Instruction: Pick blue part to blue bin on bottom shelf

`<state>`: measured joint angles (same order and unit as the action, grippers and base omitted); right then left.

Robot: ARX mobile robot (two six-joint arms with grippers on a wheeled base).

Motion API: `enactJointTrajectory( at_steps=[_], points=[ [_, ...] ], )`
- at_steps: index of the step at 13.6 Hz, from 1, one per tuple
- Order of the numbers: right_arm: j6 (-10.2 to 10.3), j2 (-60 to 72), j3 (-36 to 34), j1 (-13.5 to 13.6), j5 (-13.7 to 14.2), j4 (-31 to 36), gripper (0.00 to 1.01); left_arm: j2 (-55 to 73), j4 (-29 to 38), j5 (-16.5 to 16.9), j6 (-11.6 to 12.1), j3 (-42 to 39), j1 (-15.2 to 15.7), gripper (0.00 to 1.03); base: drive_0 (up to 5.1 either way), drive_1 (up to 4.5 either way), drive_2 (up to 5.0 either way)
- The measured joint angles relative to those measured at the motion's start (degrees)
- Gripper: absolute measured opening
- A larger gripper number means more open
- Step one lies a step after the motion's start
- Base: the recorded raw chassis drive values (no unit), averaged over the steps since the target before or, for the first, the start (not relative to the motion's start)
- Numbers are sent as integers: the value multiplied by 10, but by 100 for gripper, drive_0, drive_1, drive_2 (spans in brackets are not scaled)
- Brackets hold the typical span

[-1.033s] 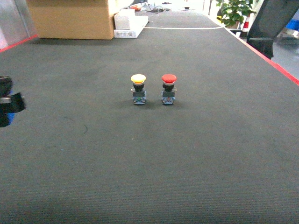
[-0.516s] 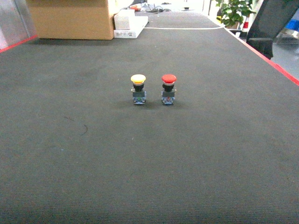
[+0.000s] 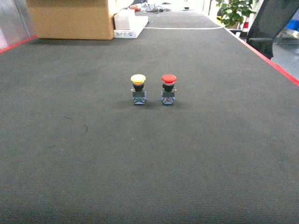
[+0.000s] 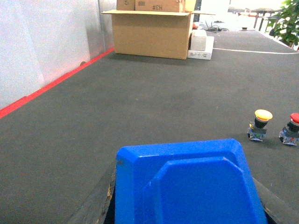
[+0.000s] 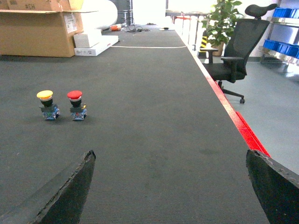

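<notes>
The blue part [image 4: 187, 182], a glossy blue block, fills the bottom of the left wrist view. My left gripper [image 4: 184, 212] is shut on it, with a dark finger [image 4: 96, 205] showing on either side. It hangs above the dark mat. In the right wrist view my right gripper [image 5: 170, 158] stands open over bare mat, nothing between its fingers [image 5: 77, 184]. Neither gripper shows in the head view. Blue bins on shelves show at the top right of the right wrist view.
A yellow-capped push button [image 3: 138, 88] and a red-capped one [image 3: 168, 88] stand side by side mid-table. A cardboard box [image 3: 70, 18] and a white box [image 3: 128, 23] sit at the far end. Red tape [image 5: 233, 116] marks the right edge, with an office chair [image 5: 233, 51] beyond it.
Earlier my left gripper showed at the head view's left edge. It has since moved out of that view. The two buttons have not moved.
</notes>
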<state>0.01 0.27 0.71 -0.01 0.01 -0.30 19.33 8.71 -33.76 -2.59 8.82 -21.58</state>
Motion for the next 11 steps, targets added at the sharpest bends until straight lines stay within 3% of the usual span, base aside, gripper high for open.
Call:
enactJointTrajectory(
  at_steps=[1,11],
  points=[
    [0,0,0,0,0,0,98,0,0,0,0,0,0,44,0,0,0],
    [0,0,0,0,0,0,98,0,0,-1,0,0,0,44,11,-377,399]
  ],
)
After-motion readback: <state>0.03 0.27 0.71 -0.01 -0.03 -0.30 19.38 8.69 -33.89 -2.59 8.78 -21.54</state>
